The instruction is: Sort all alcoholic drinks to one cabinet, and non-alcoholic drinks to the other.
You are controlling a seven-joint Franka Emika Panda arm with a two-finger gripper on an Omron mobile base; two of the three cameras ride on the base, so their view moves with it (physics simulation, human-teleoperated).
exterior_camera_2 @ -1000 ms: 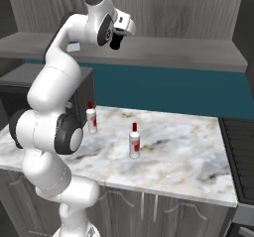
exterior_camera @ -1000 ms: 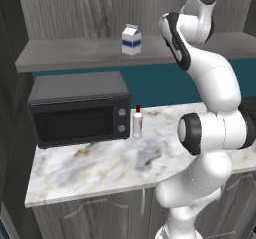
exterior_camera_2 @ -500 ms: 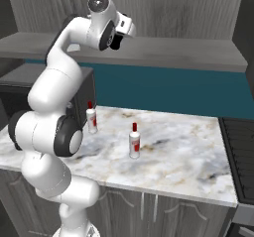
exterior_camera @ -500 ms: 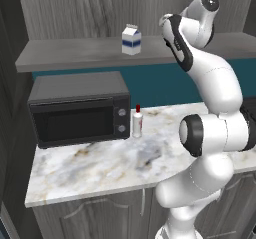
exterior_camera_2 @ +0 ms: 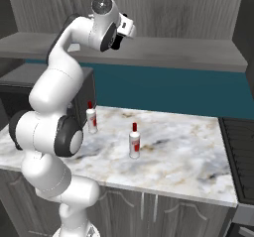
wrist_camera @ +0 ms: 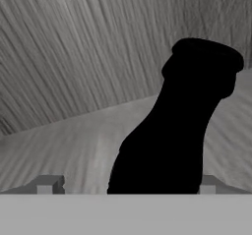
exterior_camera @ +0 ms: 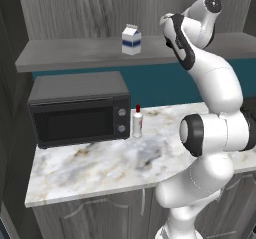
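A black cola bottle (wrist_camera: 172,131) stands on the grey shelf (wrist_camera: 74,145) right in front of the hand, tilted in the hand view. My gripper (wrist_camera: 128,186) is open, one fingertip on each side of the bottle's base and its right fingertip (wrist_camera: 207,184) close to the bottle. In the right base view the gripper (exterior_camera_2: 119,35) is up at shelf height. The milk carton (exterior_camera: 131,39) stands further left on the same shelf (exterior_camera: 75,53). Two red-capped white bottles (exterior_camera_2: 91,119) (exterior_camera_2: 134,141) stand upright on the marble counter (exterior_camera_2: 183,151), one of them (exterior_camera: 137,123) beside the microwave.
A black microwave (exterior_camera: 80,110) sits at the counter's left under the shelf. A dark stove top (exterior_camera_2: 240,151) borders the counter on the right. A wood-grain wall rises behind the shelf, and a teal backsplash (exterior_camera_2: 173,89) runs under it.
The hand has shifted a little to the right along the shelf and stays open. The milk carton and the counter bottles have not moved.
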